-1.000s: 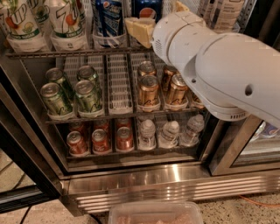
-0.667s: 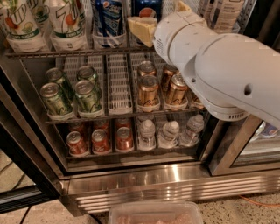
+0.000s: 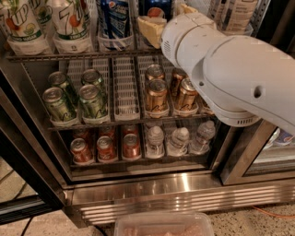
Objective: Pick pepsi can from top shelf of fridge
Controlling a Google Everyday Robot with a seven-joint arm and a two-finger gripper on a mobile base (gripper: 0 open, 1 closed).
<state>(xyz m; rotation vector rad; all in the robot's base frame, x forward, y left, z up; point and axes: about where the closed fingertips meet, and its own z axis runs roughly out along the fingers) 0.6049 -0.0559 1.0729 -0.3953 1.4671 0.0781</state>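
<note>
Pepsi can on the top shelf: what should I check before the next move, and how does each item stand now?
1. Fridge open, shelves reachable: ok.
2. Pepsi can found on the top shelf: ok, it stands right of the striped blue can.
3. Gripper at top-shelf height, by the pepsi can: ok.
4. Gripper closed on the pepsi can: cannot tell, the arm covers the contact.
5. Gripper clear of the striped blue can: ok, there is a gap between them.
6. Pepsi can's base free to lift: cannot tell, it is hidden.
</note>
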